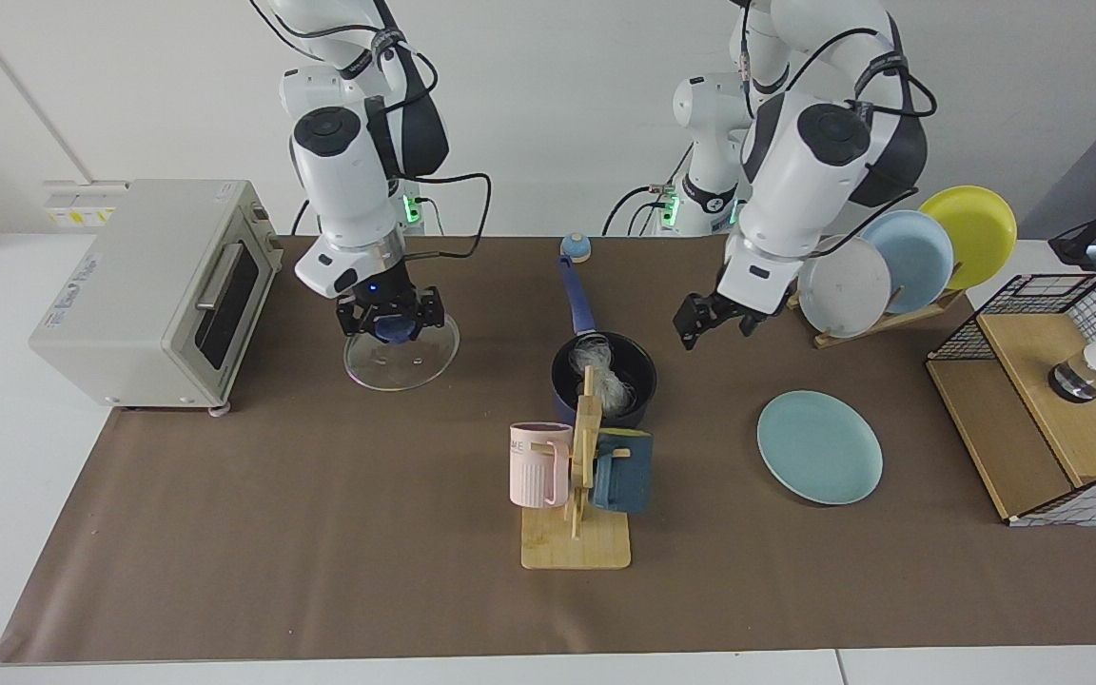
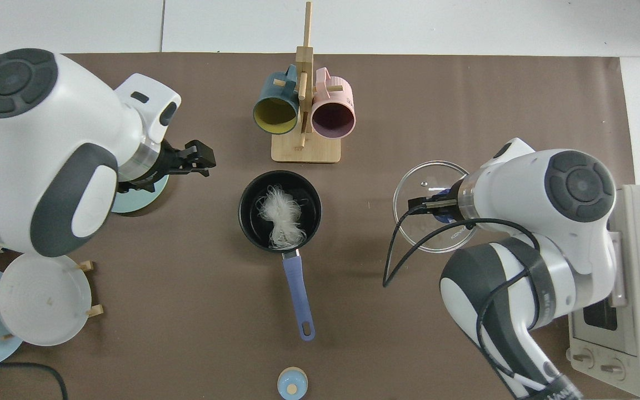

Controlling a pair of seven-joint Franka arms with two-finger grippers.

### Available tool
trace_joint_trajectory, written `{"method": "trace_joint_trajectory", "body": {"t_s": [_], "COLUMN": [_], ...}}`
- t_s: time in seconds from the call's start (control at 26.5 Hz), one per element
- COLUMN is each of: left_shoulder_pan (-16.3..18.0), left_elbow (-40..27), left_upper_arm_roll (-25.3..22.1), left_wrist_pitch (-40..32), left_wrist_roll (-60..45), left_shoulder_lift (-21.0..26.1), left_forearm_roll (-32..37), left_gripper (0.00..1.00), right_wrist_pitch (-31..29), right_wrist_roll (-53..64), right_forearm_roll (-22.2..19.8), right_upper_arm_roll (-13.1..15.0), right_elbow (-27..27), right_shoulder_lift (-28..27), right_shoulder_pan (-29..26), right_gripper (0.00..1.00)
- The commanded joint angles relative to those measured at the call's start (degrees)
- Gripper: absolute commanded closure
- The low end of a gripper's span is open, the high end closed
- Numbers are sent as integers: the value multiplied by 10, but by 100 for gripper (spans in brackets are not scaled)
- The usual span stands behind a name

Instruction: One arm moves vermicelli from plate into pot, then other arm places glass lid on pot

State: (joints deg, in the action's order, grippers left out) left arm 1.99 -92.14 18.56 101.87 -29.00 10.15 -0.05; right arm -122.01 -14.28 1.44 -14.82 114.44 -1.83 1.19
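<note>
Vermicelli (image 2: 281, 219), a loose clump of thin translucent white strands, lies inside the small dark navy saucepan (image 2: 309, 191) with the black interior. In the top view the clump runs from the middle of the pot toward the rim where the long blue handle (image 2: 296, 297) joins. The saucepan stands on the brown-covered surface (image 1: 320, 533), just behind a wooden mug stand (image 1: 578, 533) that carries a ribbed pink mug (image 1: 538, 463) and a dark-blue mug (image 1: 624, 471).

The left gripper (image 1: 714, 319) hangs in the air between the pot and the wooden plate rack (image 1: 876, 319), above the surface and holding nothing; its fingers stand wide apart. In the top view it juts out over the edge of the round flat teal-green plate (image 1: 819, 447), which is bare and lies on the surface well apart from the pot.

The right gripper (image 1: 389, 319) is closed on the blue knob (image 1: 396, 331) of the round clear glass lid (image 1: 402, 366) with the metal rim. The lid hangs level above the surface, between the grey toaster oven (image 1: 139, 285) and the pot, clear of both. Through its glass the brown cover shows, and in the top view the right arm partly covers the lid (image 2: 417, 191).
</note>
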Motion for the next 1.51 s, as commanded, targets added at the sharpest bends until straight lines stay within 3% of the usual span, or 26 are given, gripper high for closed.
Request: {"method": "trace_joint_trajectory", "body": {"t_s": [0.0, 0.19, 0.3, 0.49, 0.64, 0.79, 0.98, 1.28, 1.47], "left_shoulder_pan": [-1, 0, 1, 7, 2, 1, 1, 5, 6], "left_elbow": [-2, -4, -7, -6, -6, -2, -6, -3, -2], "left_upper_arm_roll": [-70, -135, -165, -193, -180, -137, -126, -121, -122], "left_wrist_pitch": [-61, -89, -89, -78, -66, -60, -69, -66, -69], "left_wrist_roll": [99, 205, 255, 290, 288, 286, 287, 283, 283], "left_shoulder_lift": [-46, -65, -69, -69, -68, -66, -68, -67, -71], "left_forearm_roll": [2, -2, -6, -28, -24, -21, -15, -18, -16], "left_gripper": [0, 0, 0, 0, 0, 0, 0, 0, 0], "right_wrist_pitch": [14, 49, 62, 81, 105, 104, 97, 94, 92], "right_wrist_roll": [-90, -182, -233, -304, -377, -405, -432, -494, -497], "right_forearm_roll": [-5, -60, -70, -126, -184, -208, -236, -312, -319], "right_upper_arm_roll": [-56, -113, -144, -173, -202, -225, -245, -314, -322], "right_elbow": [-54, -119, -143, -213, -272, -303, -320, -346, -355], "right_shoulder_lift": [-30, -78, -111, -176, -235, -271, -301, -365, -381], "right_shoulder_pan": [-6, -2, 1, 25, 42, 43, 43, 29, 28], "right_gripper": [100, 100, 100, 100, 100, 100, 100, 100, 100]}}
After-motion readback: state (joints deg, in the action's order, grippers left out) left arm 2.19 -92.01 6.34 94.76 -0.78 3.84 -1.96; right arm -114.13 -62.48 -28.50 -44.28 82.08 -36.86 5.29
